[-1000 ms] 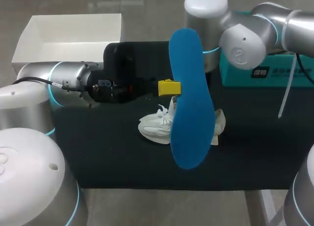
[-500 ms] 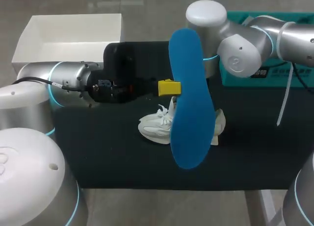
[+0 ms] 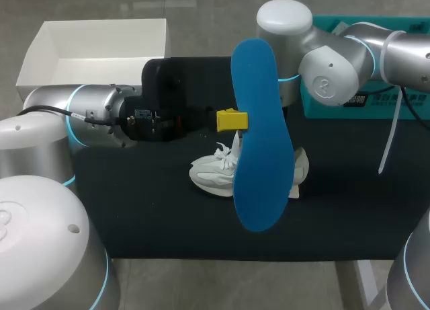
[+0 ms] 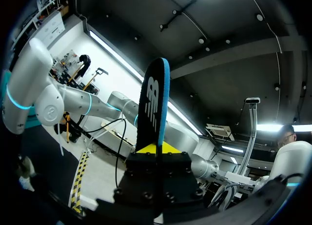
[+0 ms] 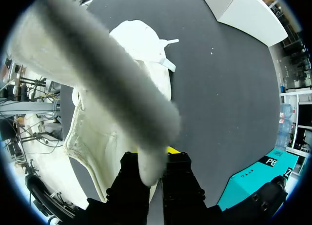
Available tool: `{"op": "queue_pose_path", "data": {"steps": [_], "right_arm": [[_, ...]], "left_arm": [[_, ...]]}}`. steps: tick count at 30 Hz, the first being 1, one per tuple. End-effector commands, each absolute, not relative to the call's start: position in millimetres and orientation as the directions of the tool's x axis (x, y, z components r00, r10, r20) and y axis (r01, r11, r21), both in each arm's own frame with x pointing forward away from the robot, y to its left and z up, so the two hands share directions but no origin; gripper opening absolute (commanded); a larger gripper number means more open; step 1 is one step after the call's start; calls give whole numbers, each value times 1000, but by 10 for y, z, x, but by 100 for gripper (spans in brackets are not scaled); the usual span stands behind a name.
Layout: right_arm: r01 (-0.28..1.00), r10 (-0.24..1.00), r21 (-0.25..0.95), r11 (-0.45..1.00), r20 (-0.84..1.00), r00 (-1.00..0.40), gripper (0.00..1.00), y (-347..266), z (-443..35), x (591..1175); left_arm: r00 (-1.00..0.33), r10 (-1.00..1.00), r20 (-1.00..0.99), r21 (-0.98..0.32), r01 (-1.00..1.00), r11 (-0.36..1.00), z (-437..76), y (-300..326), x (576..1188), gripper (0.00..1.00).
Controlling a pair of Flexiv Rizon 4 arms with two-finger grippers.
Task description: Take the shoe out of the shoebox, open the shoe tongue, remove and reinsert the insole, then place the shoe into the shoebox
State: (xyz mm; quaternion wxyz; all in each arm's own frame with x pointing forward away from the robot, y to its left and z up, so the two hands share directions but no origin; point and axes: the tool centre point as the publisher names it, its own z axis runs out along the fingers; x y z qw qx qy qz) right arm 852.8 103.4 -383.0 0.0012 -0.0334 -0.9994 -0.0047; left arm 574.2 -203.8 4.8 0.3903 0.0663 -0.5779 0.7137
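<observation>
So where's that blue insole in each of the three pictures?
Head view: the blue insole is held flat over mid-table, pinched by the left claw, with the white shoe below it.
Left wrist view: seen edge-on, rising from between that claw's fingers.
Right wrist view: not in it.
Shared landmark: the white shoe, which also lies ahead of the right claw in its wrist view.

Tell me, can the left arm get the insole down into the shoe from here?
Probably yes. The left gripper holds the insole up over the shoe, and the right gripper seems shut on part of the shoe; nothing else lies between.
</observation>
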Motion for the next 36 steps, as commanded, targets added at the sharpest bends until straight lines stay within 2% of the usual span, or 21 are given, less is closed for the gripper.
{"op": "queue_pose_path", "data": {"steps": [1, 3, 13, 17, 19, 24, 29, 36], "right_arm": [[66, 66, 12, 998, 2, -998, 0, 1024, -3833, 8525], [66, 66, 12, 998, 2, -998, 0, 1024, -3833, 8525], [416, 414, 12, 909, 56, -908, 0, 1078, -3534, 8365], [614, 604, 64, 787, 125, -787, 0, 1007, -3366, 8279], [686, 677, 7, 727, 155, -719, 0, 991, -3343, 8244], [893, 867, 42, 448, 226, -445, 0, 952, -3295, 8165], [966, 925, 85, 246, 275, -260, 0, 1070, -3307, 8261], [983, 954, 87, 161, 243, -178, 0, 1203, -3343, 8401]], "left_arm": [[-686, 482, 545, -773, -634, -29, 40, -2051, 5743, 0], [-686, 482, 545, -773, -634, -29, 40, -2051, 5743, 0], [-686, 482, 545, -773, -634, -29, 40, -2051, 5743, 0], [-686, 482, 545, -773, -634, -29, 40, -2051, 5743, 0], [-686, 482, 545, -773, -634, -29, 40, -2051, 5743, 0], [-686, 482, 545, -773, -634, -29, 40, -2051, 5743, 0], [-686, 482, 545, -773, -634, -29, 40, -2051, 5743, 0], [-686, 482, 545, -773, -634, -29, 40, -2051, 5743, 0]]}}
